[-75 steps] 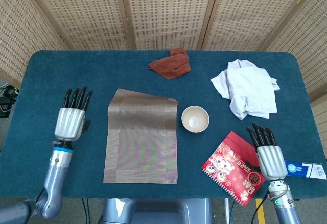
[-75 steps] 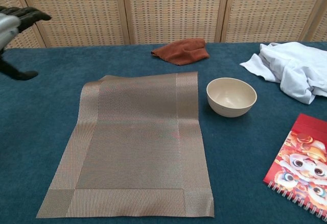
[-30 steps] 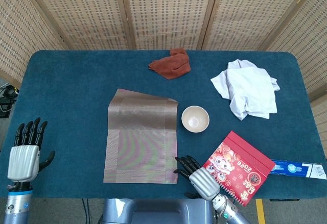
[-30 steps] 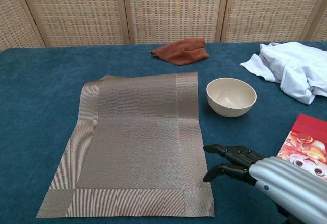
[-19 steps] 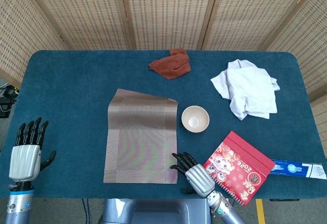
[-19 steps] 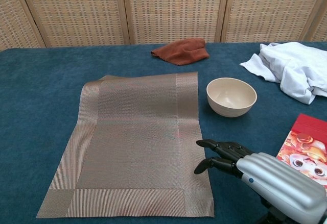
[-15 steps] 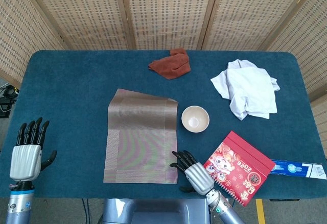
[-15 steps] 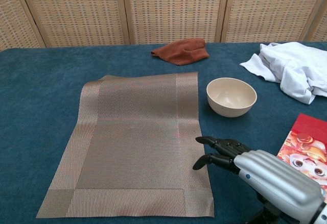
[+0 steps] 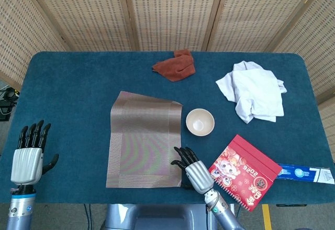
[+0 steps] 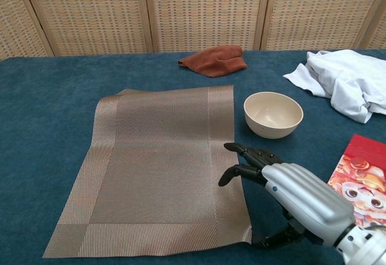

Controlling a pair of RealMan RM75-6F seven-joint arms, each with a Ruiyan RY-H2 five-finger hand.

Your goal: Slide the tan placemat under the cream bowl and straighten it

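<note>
— Where does the tan woven rectangular placemat (image 9: 145, 140) lie?

— On the dark blue felt-covered table (image 9: 73, 83), its far end curled up, left of centre, its long sides running front to back. Its far right corner (in the chest view) ends just beside the small round cream bowl (image 9: 200, 121), which stands on the bare felt to the mat's right, not on the mat.

— And the robot's right hand (image 10: 283, 195)?

— It sits at the mat's near right edge, silver back up, black fingers (image 10: 241, 150) stretched forward and a little apart, their tips over the mat's right border. The thumb reaches below, near the mat's front right corner. It has hold of nothing that I can see; whether the fingertips actually press on the weave I cannot tell.

— The left hand (image 9: 28, 155)?

— Well off to the left, by the table's front left corner, fingers straight and pointing away from the robot, spread slightly, holding nothing. Only the head view shows it.

— What else is on the table?

— A crumpled rust-brown cloth (image 9: 175, 65) at the back, a rumpled white cloth (image 9: 255, 90) at the right, a red spiral-bound notebook with cartoon figures (image 9: 244, 171) just right of the right hand, and a blue and white tube (image 9: 309, 173) near the front right edge.
</note>
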